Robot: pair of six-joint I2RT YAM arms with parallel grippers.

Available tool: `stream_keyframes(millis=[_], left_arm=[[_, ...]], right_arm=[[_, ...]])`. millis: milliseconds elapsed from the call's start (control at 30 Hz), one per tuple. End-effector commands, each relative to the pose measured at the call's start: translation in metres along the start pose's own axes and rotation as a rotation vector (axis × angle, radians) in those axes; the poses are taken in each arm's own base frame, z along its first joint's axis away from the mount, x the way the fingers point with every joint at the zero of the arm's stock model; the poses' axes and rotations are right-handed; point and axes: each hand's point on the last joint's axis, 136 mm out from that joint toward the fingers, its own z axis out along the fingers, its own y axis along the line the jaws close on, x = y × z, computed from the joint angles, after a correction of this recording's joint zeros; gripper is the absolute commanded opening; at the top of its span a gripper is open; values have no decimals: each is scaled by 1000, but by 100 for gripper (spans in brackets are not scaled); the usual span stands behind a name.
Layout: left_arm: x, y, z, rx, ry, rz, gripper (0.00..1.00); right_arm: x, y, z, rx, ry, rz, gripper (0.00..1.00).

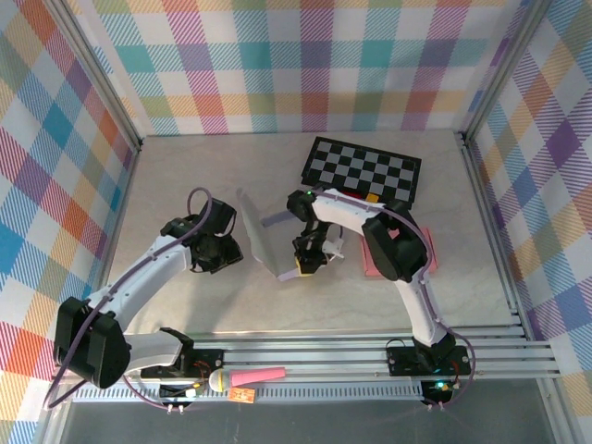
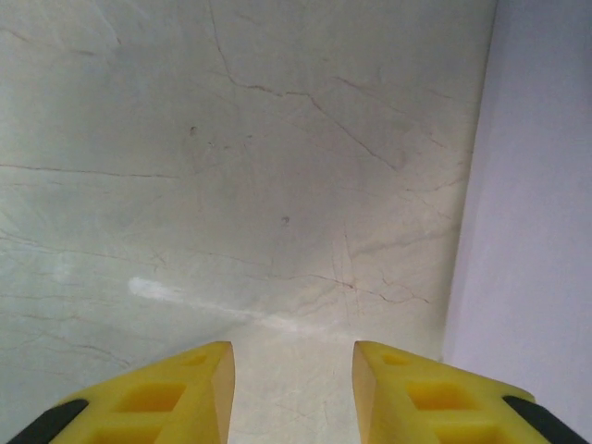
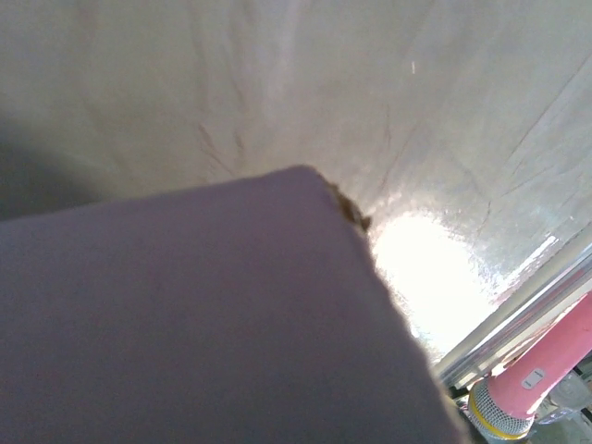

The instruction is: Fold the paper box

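Plainly the left jaws stand apart with nothing between them, low over the veined counter (image 2: pixel 231 185), just left of the lavender paper box (image 1: pixel 261 231). The right jaws are clamped on its near edge; the box stands half-raised mid-counter, before the checkerboard (image 1: pixel 365 168).

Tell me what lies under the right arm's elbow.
A flat pink sheet on the table; its edges show on both sides of the elbow. Its middle is covered.

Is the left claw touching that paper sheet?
No. In the left wrist view the paper box stands beside the left gripper, not the pink sheet.
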Motion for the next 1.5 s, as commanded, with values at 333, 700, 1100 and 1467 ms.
stream_keyframes(millis=[333, 700, 1100, 1467], left_arm=[[-35, -29, 42, 117, 57, -73, 34], [-61, -32, 54, 83, 39, -81, 32], [-76, -33, 65, 116, 59, -171, 32], [-99, -48, 81, 167, 107, -196, 31]], right_arm=[[50, -7, -43, -192, 63, -209, 71], [30, 21, -124, -479, -126, -559, 81], [7, 124, -167, -727, -181, -1413, 79], [16, 119, -94, -601, -92, -1394, 77]])
